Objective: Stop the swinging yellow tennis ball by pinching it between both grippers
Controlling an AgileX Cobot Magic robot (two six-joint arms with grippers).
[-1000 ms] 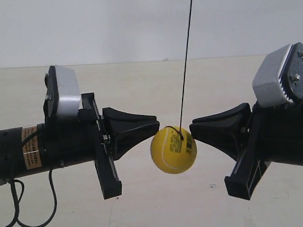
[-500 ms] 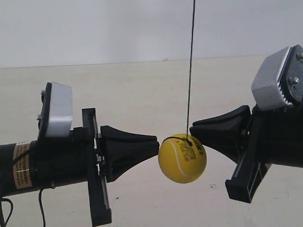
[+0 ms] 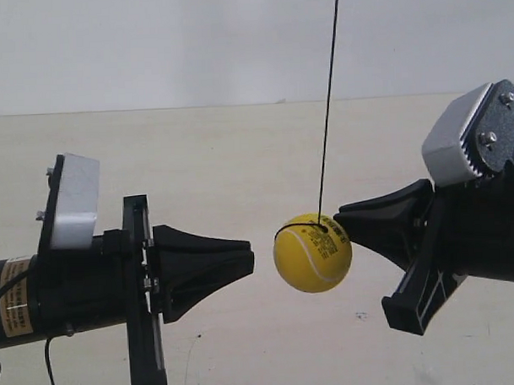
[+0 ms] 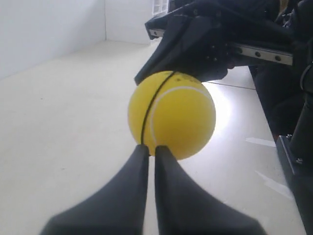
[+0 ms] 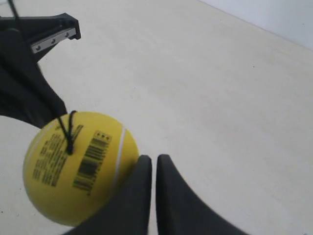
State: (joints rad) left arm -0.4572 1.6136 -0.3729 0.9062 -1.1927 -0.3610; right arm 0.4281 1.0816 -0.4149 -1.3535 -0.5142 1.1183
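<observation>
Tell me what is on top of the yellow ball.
A thin black string is tied on the yellow tennis ball, beside a barcode sticker. It rises out of the picture; what it hangs from cannot be seen.

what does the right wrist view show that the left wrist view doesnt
Only the right wrist view shows the barcode sticker and the knot where the string ties onto the yellow tennis ball. Only the left wrist view shows the black string running as one long line down the ball's plain, sticker-free side. Both show the ball just past their own gripper's closed tips, left gripper and right gripper, with the opposite gripper behind the ball, the white seam and the pale floor.
</observation>
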